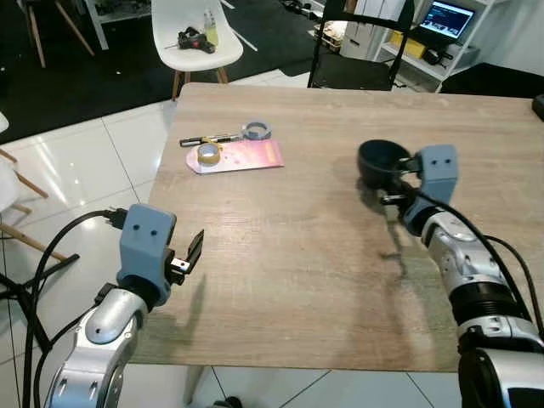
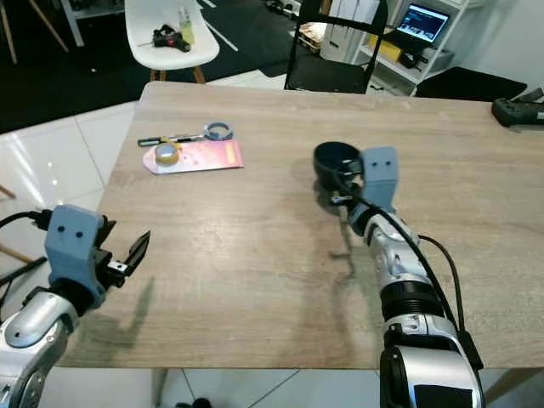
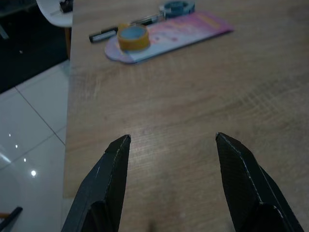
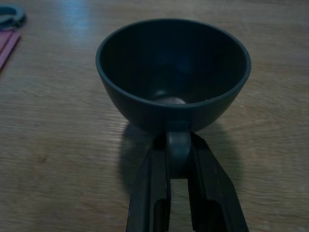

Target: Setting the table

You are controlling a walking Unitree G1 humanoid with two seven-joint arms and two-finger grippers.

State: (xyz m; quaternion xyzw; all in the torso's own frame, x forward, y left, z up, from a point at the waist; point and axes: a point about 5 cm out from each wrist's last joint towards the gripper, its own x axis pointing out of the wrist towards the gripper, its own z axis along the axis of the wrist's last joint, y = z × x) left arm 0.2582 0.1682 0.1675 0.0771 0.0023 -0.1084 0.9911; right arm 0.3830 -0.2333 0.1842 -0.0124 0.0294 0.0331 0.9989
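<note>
- Dark cup held above the wooden table, right of centre, handle pinched between the right gripper's fingers.
- Left gripper over the table's near left edge, fingers spread, holding nothing.
- Pink card, yellow tape roll, grey tape roll and pen lying together far left.

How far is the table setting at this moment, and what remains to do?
It looks like an early stage. In hand: the right tool is shut on the handle of the dark cup, which seems to hang just above the wooden table. The left tool is open and empty near the table's edge. Left: releasing the cup; no other tableware is laid.
</note>
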